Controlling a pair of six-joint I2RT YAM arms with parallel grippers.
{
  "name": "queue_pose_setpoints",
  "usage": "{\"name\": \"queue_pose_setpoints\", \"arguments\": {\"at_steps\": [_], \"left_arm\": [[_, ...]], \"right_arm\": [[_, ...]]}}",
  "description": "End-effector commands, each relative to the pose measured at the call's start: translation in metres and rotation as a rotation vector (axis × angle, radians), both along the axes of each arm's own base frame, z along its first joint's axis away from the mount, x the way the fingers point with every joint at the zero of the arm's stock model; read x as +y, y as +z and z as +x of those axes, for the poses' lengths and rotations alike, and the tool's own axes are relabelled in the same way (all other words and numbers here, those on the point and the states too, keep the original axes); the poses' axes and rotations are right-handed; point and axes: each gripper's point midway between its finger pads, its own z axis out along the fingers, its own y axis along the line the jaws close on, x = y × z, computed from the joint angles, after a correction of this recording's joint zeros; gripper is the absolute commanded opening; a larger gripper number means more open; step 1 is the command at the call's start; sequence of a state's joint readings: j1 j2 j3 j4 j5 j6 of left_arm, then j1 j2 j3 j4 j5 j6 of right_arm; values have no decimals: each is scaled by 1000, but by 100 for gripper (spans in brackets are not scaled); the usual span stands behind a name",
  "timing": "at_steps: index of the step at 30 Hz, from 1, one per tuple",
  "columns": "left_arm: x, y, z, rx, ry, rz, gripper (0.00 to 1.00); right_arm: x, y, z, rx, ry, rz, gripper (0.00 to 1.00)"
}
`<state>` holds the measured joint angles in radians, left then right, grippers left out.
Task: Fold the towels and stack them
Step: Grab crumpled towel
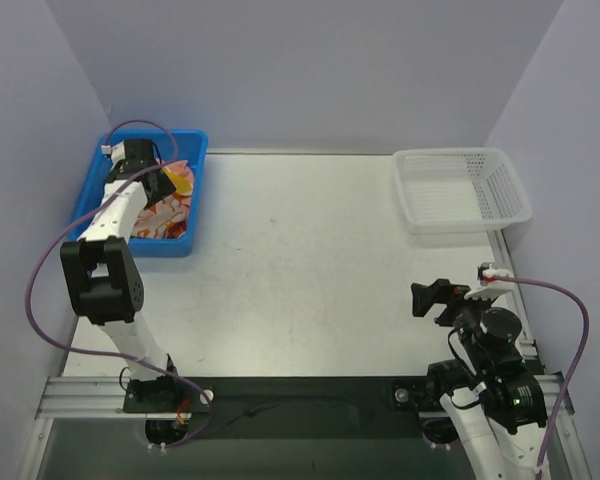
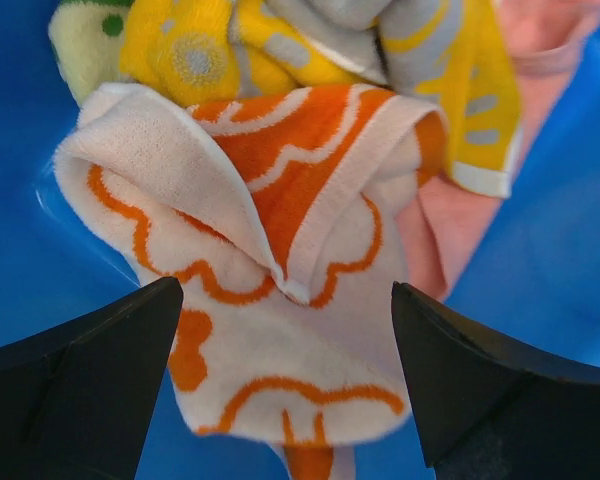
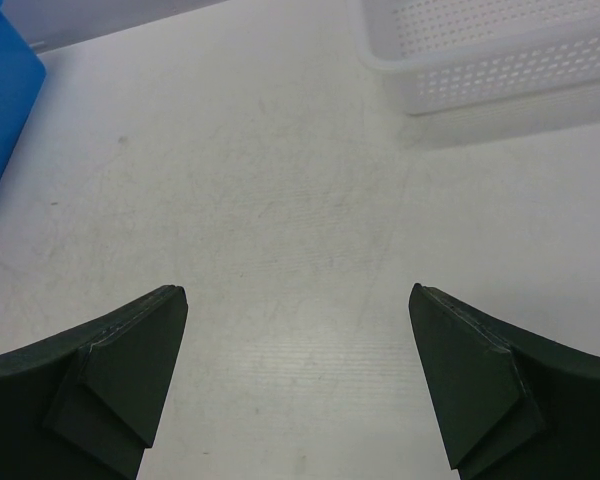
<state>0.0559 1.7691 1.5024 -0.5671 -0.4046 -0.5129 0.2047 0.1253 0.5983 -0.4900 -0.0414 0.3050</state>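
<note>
Towels (image 2: 310, 120): all heaped inside blue bin (image 1: 194, 190); none folded yet; risk: pinch grabs doubled fold of orange-flower towel (image 2: 280, 250) plus yellow towel (image 2: 460, 100) touching it; heap drags out of bin together; limp cloth may slip; terry, looped nap, hemmed edges, crumpled; left gripper (image 2: 285, 290) above bin, jaws wide, empty; right gripper (image 3: 298, 295) well away from bin, jaws wide, empty.

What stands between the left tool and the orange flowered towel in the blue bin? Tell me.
Nothing visible does. The left tool is open directly over the orange towel, which lies uppermost among the other towels in the blue bin.
</note>
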Motion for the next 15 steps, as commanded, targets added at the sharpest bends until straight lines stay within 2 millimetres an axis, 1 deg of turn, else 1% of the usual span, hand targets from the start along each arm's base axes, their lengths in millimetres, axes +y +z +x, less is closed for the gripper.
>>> {"name": "queue_pose_setpoints", "arguments": {"at_steps": [1, 4, 5, 7, 8, 9, 11, 12, 14, 15], "left_arm": [[5, -30, 3, 92, 52, -67, 98], [7, -53, -3, 147, 75, -72, 97], [7, -57, -5, 155, 81, -75, 96], [7, -68, -9, 177, 81, -75, 90], [8, -72, -11, 184, 79, -75, 85], [8, -74, -11, 187, 73, -76, 66], [8, -72, -12, 186, 59, -66, 16], [9, -68, -12, 181, 53, -59, 0], [11, -44, -12, 138, 39, -27, 0], [15, -22, -13, 101, 34, 5, 0]], "right_arm": [[2, -1, 5, 46, -1, 1, 100], [3, -7, 7, 101, -2, -6, 100], [3, -8, 7, 110, 0, -6, 100], [6, -12, 7, 146, 19, -12, 100], [7, -12, 7, 152, 25, -12, 100], [8, -13, 7, 161, 30, -15, 100], [9, -13, 6, 161, 34, -17, 100], [8, -12, 6, 156, 32, -16, 100], [7, -11, 5, 148, 26, -16, 100], [7, -10, 4, 138, 27, -15, 100]]}}
